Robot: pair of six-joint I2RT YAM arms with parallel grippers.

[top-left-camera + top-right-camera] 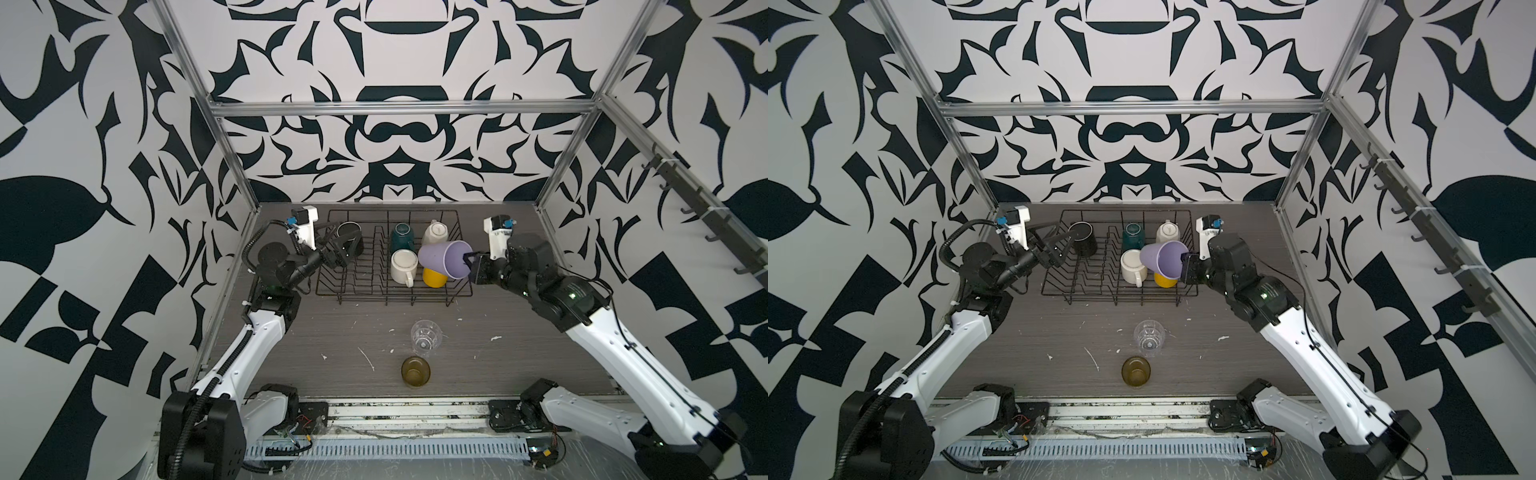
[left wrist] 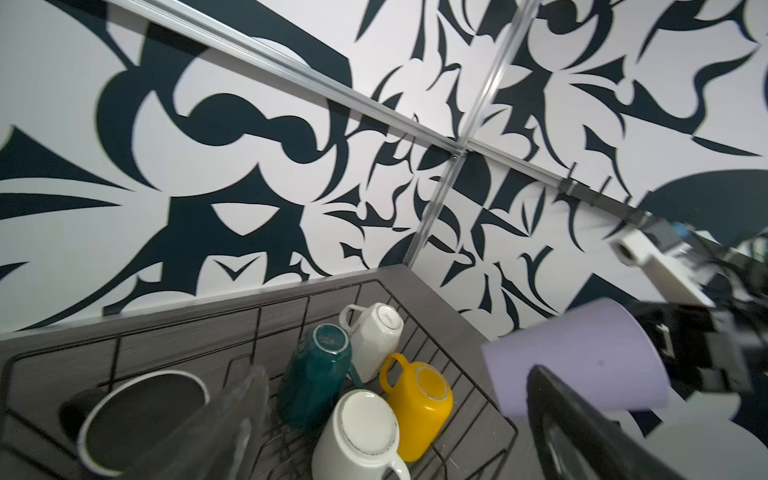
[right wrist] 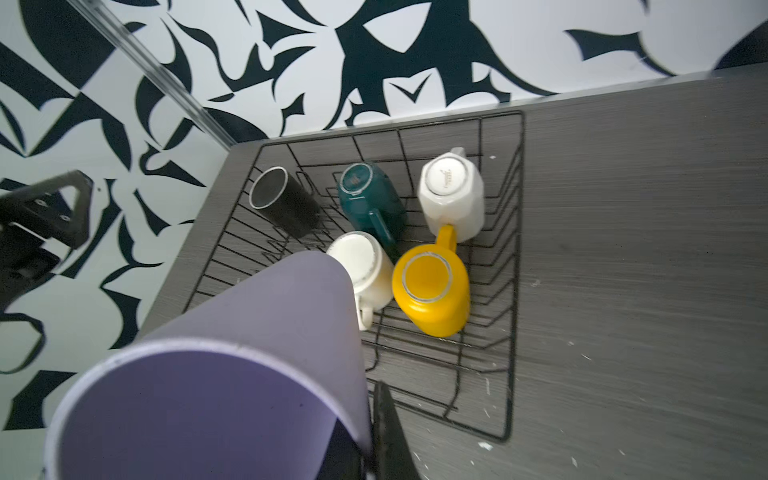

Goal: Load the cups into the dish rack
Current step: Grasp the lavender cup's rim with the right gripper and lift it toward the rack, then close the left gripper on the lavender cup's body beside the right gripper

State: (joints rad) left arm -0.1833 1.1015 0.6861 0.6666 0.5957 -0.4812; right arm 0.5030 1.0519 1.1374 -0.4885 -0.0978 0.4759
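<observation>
At the 9 o'clock side of the rack (image 1: 357, 210), the left end effector (image 1: 338, 245) hangs with its jaws spread wide and nothing between them. It is just beside the black mug (image 3: 286, 199), which leans in the rack's 10 o'clock corner with its mouth showing. The wide spread suits a release there, or a pause clear of the other arm; I cannot tell which. Right of the divider prongs, the teal mug (image 1: 402, 237) at 12 o'clock and the white mug (image 1: 404, 266) below it rest base-up, likely so they drain. On the surface (image 1: 519, 353) at the rack's 6 o'clock, well apart from it, the clear glass (image 1: 426, 338) and the amber glass (image 1: 415, 371) stand mouth-up, not yet loaded. Back in the rack, the faceted mug (image 1: 435, 233) at 1 o'clock and the yellow mug (image 1: 434, 277) at 4 o'clock are also base-up. Above the yellow and white mugs the tumbler (image 1: 442, 257) hangs on its side, base toward 9 o'clock and mouth toward 3 o'clock. The right end effector (image 1: 468, 259) is clamped on its wall at the rim. A rim pinch leaves the body free to tip over, so this looks like the turn toward base-up before it is lowered. The free floor is toward 8 o'clock in the rack, and the tumbler must clear the mugs beneath it.
</observation>
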